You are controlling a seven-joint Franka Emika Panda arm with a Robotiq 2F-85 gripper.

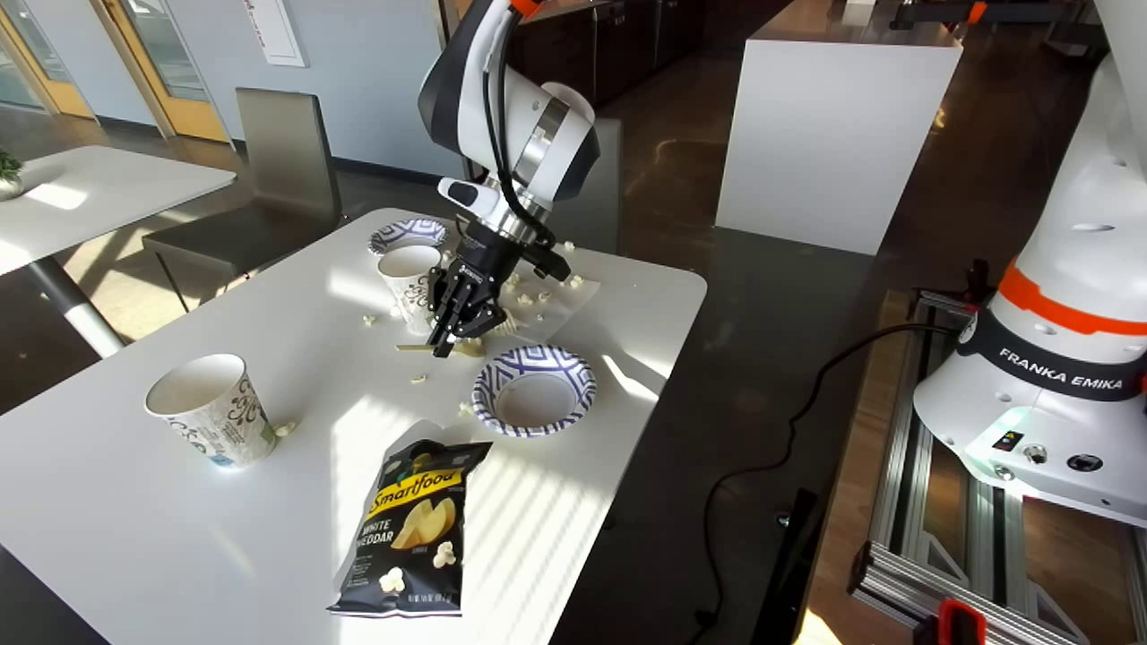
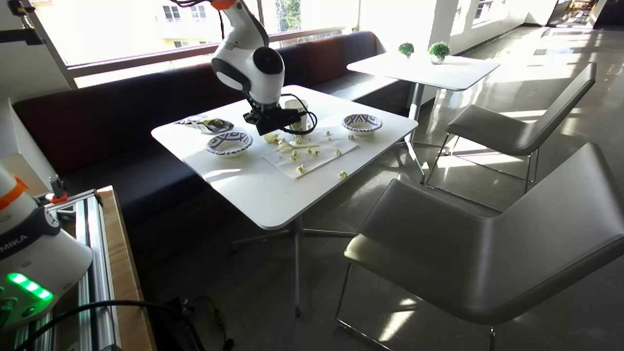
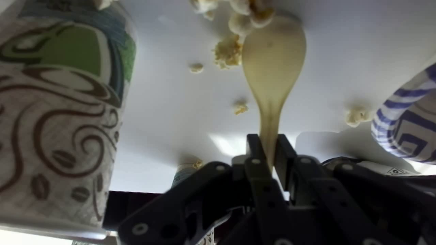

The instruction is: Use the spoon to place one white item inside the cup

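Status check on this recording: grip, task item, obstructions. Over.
Black two-finger gripper shut on handle of cream-coloured spoon. White popcorn at spoon bowl's edge; can't tell if any is aboard. Swirl-printed paper cup close beside, may crowd sideways moves.

A black Smartfood White Cheddar popcorn bag (image 1: 408, 537) lies near a blue-and-white paper bowl (image 1: 535, 396). Two little green plants (image 2: 439, 49) sit on another white table (image 2: 419, 71), with a gray chair (image 2: 492, 129) near it.

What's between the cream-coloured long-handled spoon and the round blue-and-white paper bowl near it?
One lumpy whitish popcorn piece lies there, in the wrist view.
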